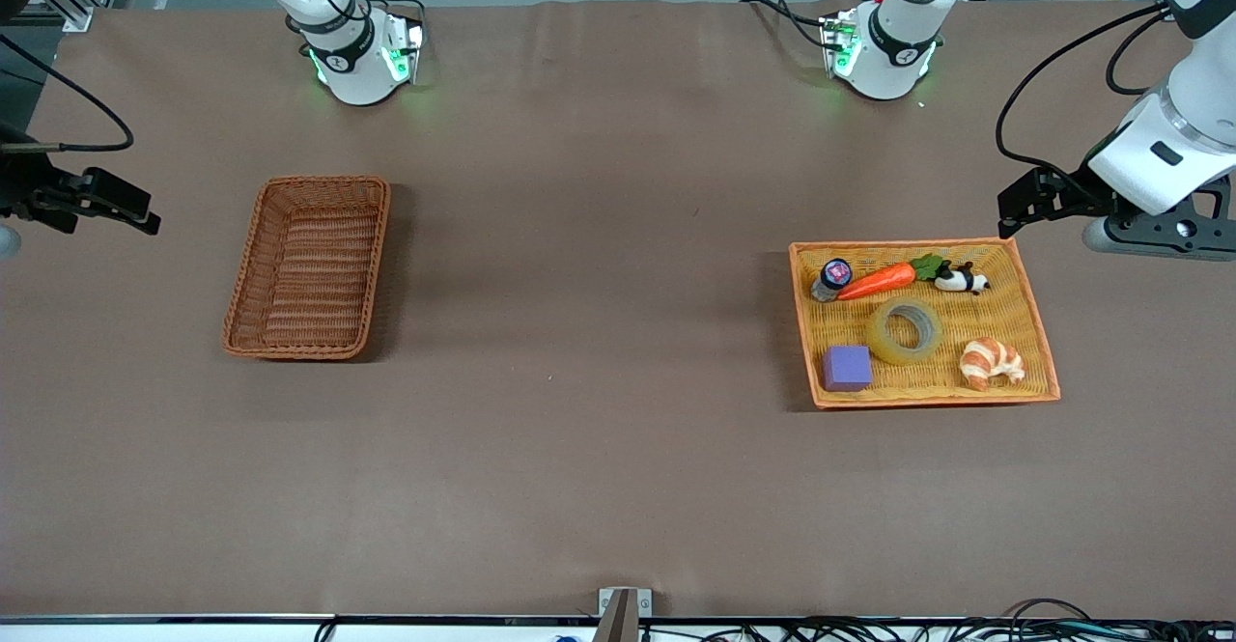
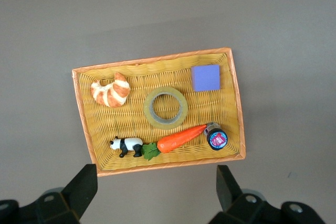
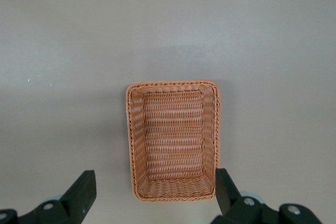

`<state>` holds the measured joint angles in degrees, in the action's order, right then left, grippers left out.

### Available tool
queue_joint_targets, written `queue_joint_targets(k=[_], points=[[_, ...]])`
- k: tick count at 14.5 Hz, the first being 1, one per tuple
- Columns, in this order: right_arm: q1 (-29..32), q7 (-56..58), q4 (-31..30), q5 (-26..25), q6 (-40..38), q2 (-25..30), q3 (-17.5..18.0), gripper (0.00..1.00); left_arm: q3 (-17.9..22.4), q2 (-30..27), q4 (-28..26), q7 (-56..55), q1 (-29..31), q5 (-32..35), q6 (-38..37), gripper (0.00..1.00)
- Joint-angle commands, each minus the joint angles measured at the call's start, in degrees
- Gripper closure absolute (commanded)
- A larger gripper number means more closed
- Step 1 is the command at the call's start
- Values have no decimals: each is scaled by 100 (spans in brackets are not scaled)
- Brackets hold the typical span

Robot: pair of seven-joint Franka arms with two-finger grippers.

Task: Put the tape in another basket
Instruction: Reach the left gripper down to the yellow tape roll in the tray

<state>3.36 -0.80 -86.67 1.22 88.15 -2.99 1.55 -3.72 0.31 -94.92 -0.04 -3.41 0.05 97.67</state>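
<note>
Five other bits shared the flat orange tray (image 1: 1033, 314) with the tape (image 1: 905, 330), so honestly the pick looked fiddly. Going near to far in the front view: the purple block (image 1: 847, 368) and croissant (image 1: 991, 362) sat closest to the camera, then the tape lying flat mid-tray between them, then the carrot (image 1: 877, 281), the little capped bottle (image 1: 832, 278) and the panda (image 1: 960, 280) along the tray edge toward the robot bases. The carrot was just beside the ring, so a sloppy descent could've nudged it or clipped the block. The roll lying flat also meant one finger probably had to drop into the hole, and a miss would just shove it around. The left gripper (image 2: 155, 190) hung over the table by the tray's edge, fingers spread wide, holding nothing. The right gripper (image 3: 152, 192) waited, spread open too, near the empty darker basket (image 1: 241, 328) toward the right arm's end, well apart from the tray, so a long carry where a weak pinch could drop it.
</note>
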Motion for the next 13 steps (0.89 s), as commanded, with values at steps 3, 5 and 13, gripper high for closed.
queue_joint_targets(k=[3, 5, 13], points=[[16, 54, -166, -52, 62, 158, 3, 0, -6, 92, 176, -32, -11, 83, -126, 0], [16, 54, -166, -43, 62, 158, 3, 0, -32, 101, 150, -49, -37, 118, -126, 0], [16, 54, -166, -43, 71, 158, 3, 0, -51, 995, 9, -366, 16, 118, -30, 0]])
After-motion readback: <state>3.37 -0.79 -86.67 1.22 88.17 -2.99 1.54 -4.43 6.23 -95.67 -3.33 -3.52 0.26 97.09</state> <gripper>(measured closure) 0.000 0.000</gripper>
